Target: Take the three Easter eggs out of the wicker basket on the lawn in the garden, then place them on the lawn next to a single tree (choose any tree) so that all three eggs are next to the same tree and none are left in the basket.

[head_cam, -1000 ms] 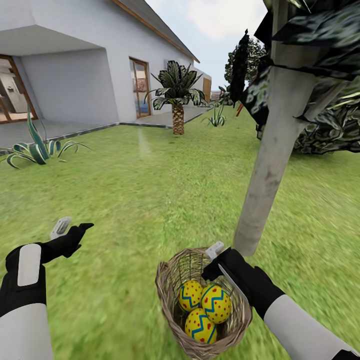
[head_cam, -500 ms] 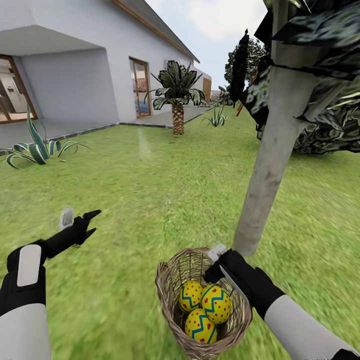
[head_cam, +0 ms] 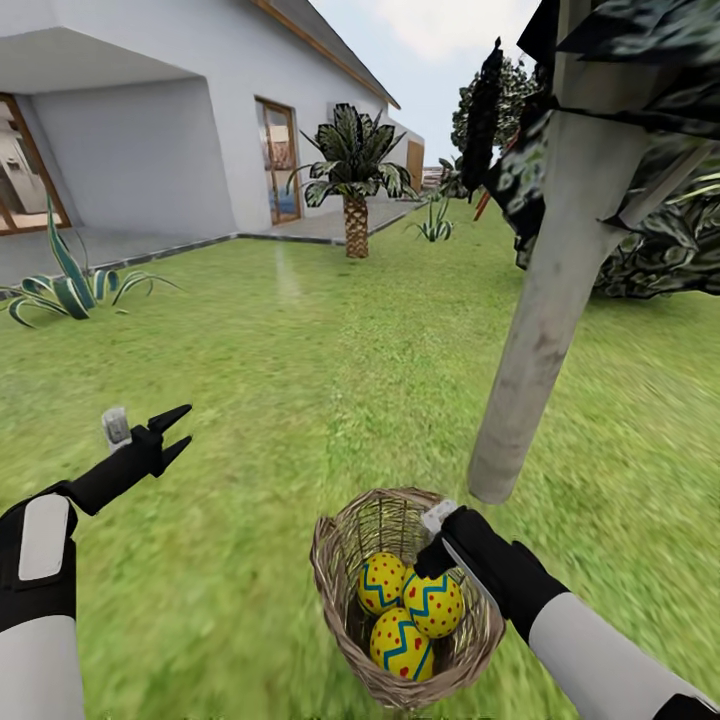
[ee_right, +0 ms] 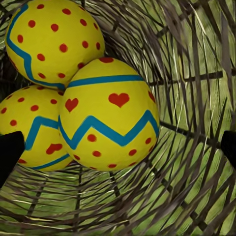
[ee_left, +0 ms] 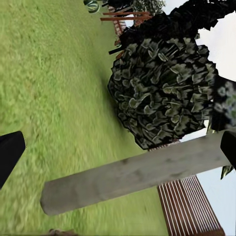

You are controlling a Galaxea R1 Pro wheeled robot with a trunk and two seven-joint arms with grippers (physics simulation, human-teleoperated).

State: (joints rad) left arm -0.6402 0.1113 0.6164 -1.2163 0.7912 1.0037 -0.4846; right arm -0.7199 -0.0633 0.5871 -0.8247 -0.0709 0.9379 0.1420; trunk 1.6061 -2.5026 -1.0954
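Note:
The wicker basket (head_cam: 335, 575) stands on the lawn (head_cam: 300, 380) just in front of the pale trunk of a tree (head_cam: 540, 330). Three yellow Easter eggs with blue zigzags and red marks lie inside it: one at the back left (head_cam: 381, 582), one on the right (head_cam: 434, 604), one at the front (head_cam: 401, 645). My right gripper (head_cam: 430, 558) reaches over the basket's back rim, open, just above the eggs. In the right wrist view the nearest egg (ee_right: 108, 115) sits between the spread fingertips (ee_right: 10, 155) without touching them. My left gripper (head_cam: 178, 433) hovers open over the grass to the left.
The left wrist view looks at the tree trunk (ee_left: 132, 177), a dark leafy bush (ee_left: 162, 93) and a red slatted fence (ee_left: 191, 206). A white house (head_cam: 150, 130), a palm (head_cam: 355, 200) and a spiky plant (head_cam: 60, 285) stand at the far side of the lawn.
My left arm has stretched forward and turned, its fingers now spread one above the other. The right gripper stays at the basket's rim. The head camera tipped slightly down.

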